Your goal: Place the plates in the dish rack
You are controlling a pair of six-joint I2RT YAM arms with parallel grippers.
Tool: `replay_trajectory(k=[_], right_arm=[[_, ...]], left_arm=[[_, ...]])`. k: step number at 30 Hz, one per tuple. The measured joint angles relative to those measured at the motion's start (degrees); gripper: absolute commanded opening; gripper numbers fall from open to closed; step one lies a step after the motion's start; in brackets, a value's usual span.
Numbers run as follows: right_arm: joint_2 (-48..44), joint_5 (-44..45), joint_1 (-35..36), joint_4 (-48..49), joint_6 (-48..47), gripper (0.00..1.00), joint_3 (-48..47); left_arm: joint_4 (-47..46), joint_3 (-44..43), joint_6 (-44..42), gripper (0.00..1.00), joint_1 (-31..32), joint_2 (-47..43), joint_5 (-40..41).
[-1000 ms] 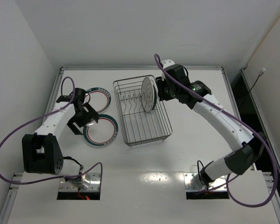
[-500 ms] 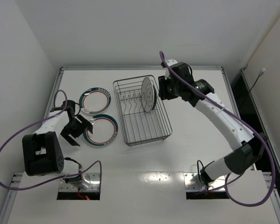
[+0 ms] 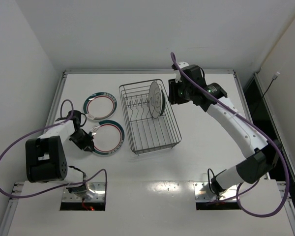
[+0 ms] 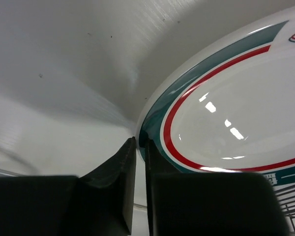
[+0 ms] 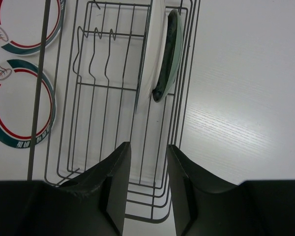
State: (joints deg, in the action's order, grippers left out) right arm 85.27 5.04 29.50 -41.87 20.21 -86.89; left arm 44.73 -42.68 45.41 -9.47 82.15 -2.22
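Two plates edge-on in dish rack (image 5: 113, 113), white plate (image 5: 156, 44) and teal plate (image 5: 171, 49); faces unreadable. Right gripper (image 5: 147, 147) parted, empty. Left gripper (image 4: 140, 142) near-closed at cropped rimmed plate (image 4: 226, 113); can't tell if it's gripping.

No text can be read; white lettering is seen on the teal rim of one plate (image 5: 20, 104), but it cannot be made out.

Top cam overhead, R wrist share rack (image 3: 152, 133).
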Motion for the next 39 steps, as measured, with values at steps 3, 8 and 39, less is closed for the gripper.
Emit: replay_trajectory(k=[3, 8, 39], right_arm=[[0.0, -0.15, -0.22, 0.02, 0.02, 0.32, 0.0], [0.0, -0.59, -0.61, 0.0, 0.02, 0.32, 0.0], [0.09, -1.2, -1.29, -1.33, 0.26, 0.32, -0.02]], left_arm=[[-0.35, 0.0, -0.15, 0.0, 0.0, 0.0, 0.07], [0.31, -0.81, -0.39, 0.0, 0.0, -0.26, 0.17], [-5.4, 2.14, -1.64, 0.0, -0.42, -1.11, -3.26]])
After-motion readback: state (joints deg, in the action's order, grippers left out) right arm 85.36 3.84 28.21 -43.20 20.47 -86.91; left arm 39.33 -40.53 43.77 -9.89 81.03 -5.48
